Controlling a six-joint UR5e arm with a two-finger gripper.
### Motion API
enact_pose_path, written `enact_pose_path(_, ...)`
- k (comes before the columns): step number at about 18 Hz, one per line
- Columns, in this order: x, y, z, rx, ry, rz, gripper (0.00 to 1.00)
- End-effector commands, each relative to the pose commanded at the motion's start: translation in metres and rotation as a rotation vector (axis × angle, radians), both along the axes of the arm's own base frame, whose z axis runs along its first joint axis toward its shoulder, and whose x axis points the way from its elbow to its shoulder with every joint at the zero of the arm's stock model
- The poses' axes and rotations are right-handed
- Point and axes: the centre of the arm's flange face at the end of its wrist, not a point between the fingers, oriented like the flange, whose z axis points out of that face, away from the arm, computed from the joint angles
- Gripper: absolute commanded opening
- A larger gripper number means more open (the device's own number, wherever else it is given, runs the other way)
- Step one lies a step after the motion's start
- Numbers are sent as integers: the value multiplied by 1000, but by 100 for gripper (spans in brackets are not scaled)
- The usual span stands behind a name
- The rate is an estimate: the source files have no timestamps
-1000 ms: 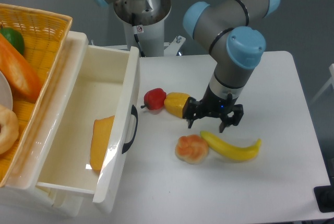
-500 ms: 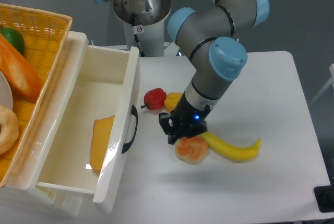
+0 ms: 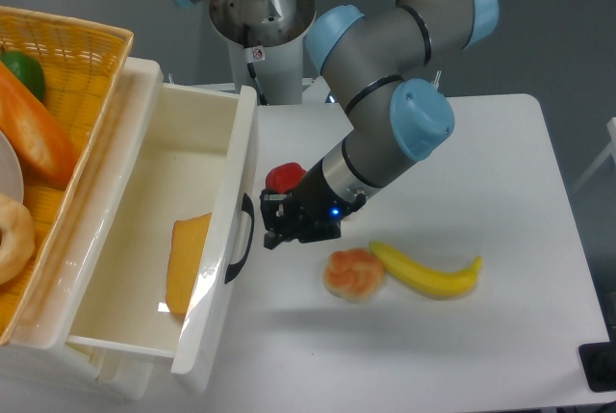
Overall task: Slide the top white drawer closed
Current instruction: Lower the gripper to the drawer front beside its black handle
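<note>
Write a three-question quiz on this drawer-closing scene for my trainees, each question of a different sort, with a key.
1. True or false: the top white drawer is fully shut.
2. Multiple choice: what lies inside the drawer? A) a banana B) an orange wedge-shaped block C) a red pepper
3. Short answer: where is the gripper relative to the drawer's black handle?

Key
1. False; it stands pulled far out.
2. B; the orange block rests on the drawer floor. The banana and the red pepper lie on the table.
3. Just to the handle's right, on the table side, very close; whether the fingers touch it cannot be told.
</note>
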Motion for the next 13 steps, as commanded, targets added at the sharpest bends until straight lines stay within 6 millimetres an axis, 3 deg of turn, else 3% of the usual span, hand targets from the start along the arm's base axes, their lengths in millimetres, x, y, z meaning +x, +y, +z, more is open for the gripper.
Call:
enact_pose_path(10,10,1,5,-8,-11,-11,0)
enact_pose_path(13,21,3,15,-1,-1,-24,0)
